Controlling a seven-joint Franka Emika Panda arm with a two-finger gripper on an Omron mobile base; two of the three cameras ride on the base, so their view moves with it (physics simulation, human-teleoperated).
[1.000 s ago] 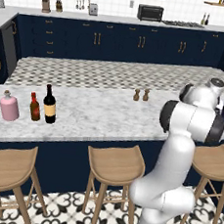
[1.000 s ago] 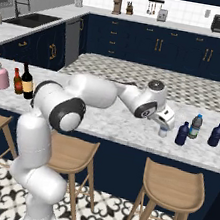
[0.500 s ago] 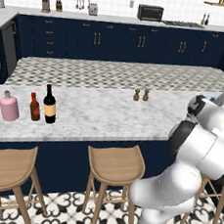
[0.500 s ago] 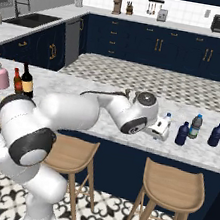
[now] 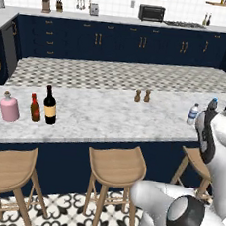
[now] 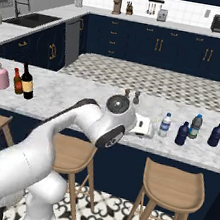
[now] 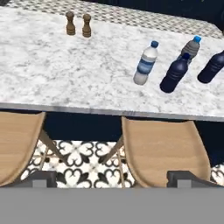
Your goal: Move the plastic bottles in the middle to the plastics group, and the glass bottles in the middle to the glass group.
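— Item one, change since a moment ago: the gripper (image 6: 146, 128) has drawn back from the clear bottle (image 6: 165, 125), off the counter edge and over the stools. The bottles have not shifted.

— Left base view?

— Left end of the counter (image 5: 99, 116): pink jug (image 5: 9, 108), brown bottle (image 5: 35, 108), wine bottle (image 5: 50, 105), in a row, the wine bottle just beside the brown one. Middle: two small shakers (image 5: 142, 95). Right end: the clear bottle, upright; the robot's arm covers most of its neighbours, so I can't count them from there.

— Right base view?

— Four small bottles near one another: the clear one, a navy bottle (image 6: 181, 133) just beside it, a blue-capped bottle (image 6: 196, 126), and a dark blue bottle (image 6: 215, 135). The hand sits off the clear bottle's left side, not touching it.

— Hand view?

— Same four, all standing. Fingertips (image 7: 189, 177) spread wide, nothing between them.

— Step in hand?

— Release and retreat after the last plastic bottle, I'd judge; sorting looks done. What remains is lifting the arm clear without brushing the clear bottle.
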